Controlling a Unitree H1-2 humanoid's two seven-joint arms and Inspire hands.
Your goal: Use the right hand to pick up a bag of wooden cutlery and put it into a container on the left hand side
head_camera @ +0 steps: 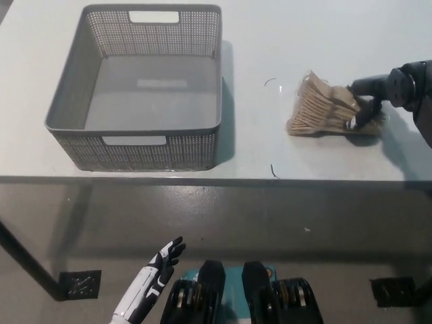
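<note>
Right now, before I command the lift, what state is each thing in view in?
bag of wooden cutlery: lying on the table, not lifted, not yet gripped.
right hand: open at the bag's right end, fingers not yet closed on it.
gray basket: upright on the table, empty.
left hand: open, holding nothing, low in front of the table edge.

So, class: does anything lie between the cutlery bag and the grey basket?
Nothing visible: bare table separates the cutlery bag from the basket, though its side wall must be cleared. The right hand is open at the bag; left hand rests low.
</note>
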